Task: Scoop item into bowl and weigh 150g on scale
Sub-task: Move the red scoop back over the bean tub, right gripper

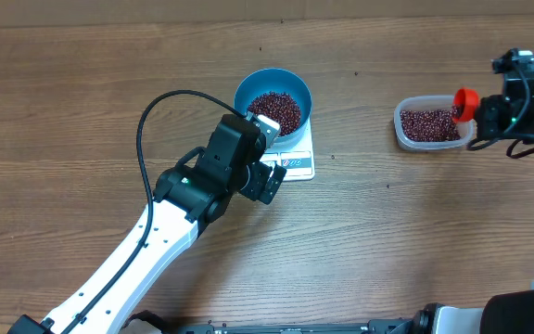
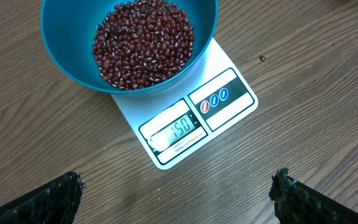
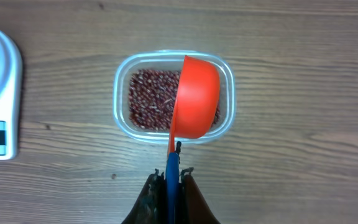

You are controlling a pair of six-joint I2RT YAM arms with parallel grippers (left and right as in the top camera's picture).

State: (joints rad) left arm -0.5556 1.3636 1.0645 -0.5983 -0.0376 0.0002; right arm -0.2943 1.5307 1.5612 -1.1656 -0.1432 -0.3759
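The blue bowl [image 1: 273,97] stands on the white scale [image 1: 297,162], holding a heap of dark red beans [image 2: 143,40]. In the left wrist view the bowl's wall [image 2: 61,50] is at the top and the scale's display [image 2: 180,127] reads 150. My left gripper [image 2: 179,186] hovers open just in front of the scale's display edge, with nothing between its fingers [image 2: 55,199]. My right gripper [image 3: 178,174] is shut on the blue handle of a red scoop [image 3: 196,96]. The scoop is turned on its side above the clear tub [image 3: 120,81] of beans [image 3: 148,99].
The clear tub [image 1: 426,125] sits at the right, well apart from the scale. Two stray beans [image 2: 263,58] lie on the wood right of the scale. The left arm's black cable [image 1: 156,111] loops over the table to the bowl's left.
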